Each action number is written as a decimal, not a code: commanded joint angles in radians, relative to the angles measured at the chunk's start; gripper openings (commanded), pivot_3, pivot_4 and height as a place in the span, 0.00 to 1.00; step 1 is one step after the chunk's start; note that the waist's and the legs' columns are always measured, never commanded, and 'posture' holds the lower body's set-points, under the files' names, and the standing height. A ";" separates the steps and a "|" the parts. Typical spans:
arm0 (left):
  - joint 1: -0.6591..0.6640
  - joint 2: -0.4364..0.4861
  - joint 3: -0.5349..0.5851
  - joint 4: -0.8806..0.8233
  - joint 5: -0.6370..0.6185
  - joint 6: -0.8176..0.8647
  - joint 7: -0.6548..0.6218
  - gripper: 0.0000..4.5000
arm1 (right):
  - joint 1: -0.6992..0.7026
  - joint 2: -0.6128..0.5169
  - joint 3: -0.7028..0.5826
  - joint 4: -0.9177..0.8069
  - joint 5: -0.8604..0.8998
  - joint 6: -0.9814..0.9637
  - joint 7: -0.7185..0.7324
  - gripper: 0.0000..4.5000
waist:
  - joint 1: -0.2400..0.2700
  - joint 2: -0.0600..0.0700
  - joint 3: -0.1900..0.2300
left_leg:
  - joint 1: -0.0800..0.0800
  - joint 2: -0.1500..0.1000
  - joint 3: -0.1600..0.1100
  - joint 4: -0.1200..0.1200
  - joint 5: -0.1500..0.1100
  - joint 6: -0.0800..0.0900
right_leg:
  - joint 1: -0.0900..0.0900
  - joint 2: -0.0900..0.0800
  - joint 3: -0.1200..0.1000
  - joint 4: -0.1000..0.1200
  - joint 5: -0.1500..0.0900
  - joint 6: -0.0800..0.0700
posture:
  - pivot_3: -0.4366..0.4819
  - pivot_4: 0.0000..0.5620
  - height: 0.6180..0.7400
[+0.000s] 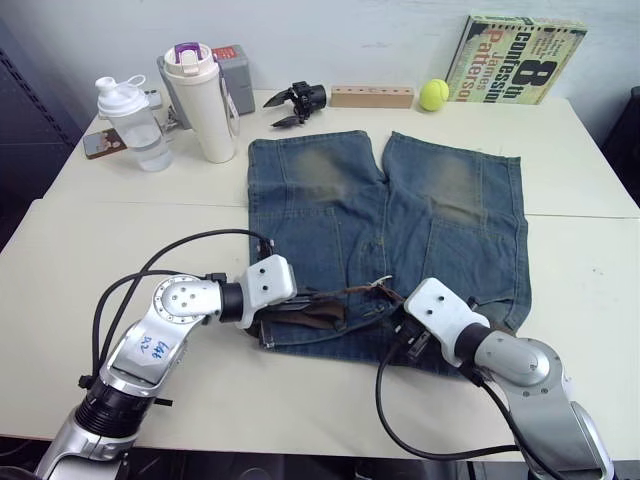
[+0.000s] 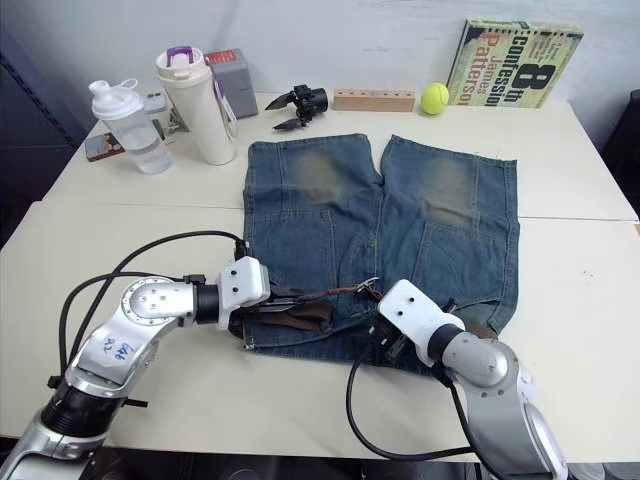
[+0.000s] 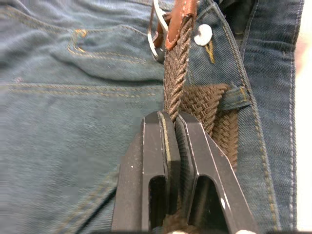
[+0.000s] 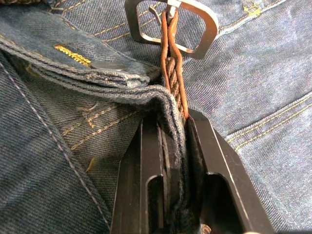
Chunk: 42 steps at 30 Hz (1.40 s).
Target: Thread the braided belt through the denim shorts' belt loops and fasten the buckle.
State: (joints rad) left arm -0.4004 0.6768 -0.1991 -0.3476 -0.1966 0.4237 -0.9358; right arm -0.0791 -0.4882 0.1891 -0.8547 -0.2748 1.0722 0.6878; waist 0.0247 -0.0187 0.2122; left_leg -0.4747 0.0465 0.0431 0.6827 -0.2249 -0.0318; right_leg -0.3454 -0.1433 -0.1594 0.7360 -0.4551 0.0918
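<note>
The denim shorts (image 1: 400, 220) lie flat on the table, legs pointing away and the waistband nearest me. The braided belt (image 1: 318, 318) lies along the waistband's left part. My left gripper (image 3: 171, 119) is shut on the belt's edge, and the brown braid runs on from it to the tan leather end at the buckle (image 3: 158, 29). A belt loop (image 3: 241, 92) crosses the braid beside a white button (image 3: 203, 34). My right gripper (image 4: 170, 119) is at the waistband's middle, shut on a fold of denim together with the belt just behind the buckle (image 4: 170, 27).
Along the table's far edge stand a clear shaker bottle (image 1: 130, 125), a white tumbler (image 1: 205, 100), a black gripper tool (image 1: 295, 103), a wooden block (image 1: 371, 96), a tennis ball (image 1: 434, 94) and a book (image 1: 515, 58). Bare tabletop (image 1: 90, 250) lies on both sides of the shorts.
</note>
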 commanded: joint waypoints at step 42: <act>-0.121 -0.171 -0.211 0.019 0.239 0.392 0.190 0.00 | -0.194 -0.017 0.054 -0.166 0.330 0.268 -0.280 0.01 | 0.002 -0.001 -0.003 | -0.001 0.000 0.005 0.000 0.001 0.001 | -0.008 -0.003 0.003 0.007 0.000 0.000 | 0.48 0.27 0.32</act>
State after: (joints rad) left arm -0.5364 0.5305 -0.3624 -0.3435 0.0305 0.7741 -0.7723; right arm -0.2509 -0.4869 0.2230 -0.9090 0.0359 1.3738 0.4092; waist 0.0266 -0.0193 0.2093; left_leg -0.4755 0.0465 0.0481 0.6825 -0.2238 -0.0304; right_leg -0.3535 -0.1468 -0.1563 0.7434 -0.4550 0.0917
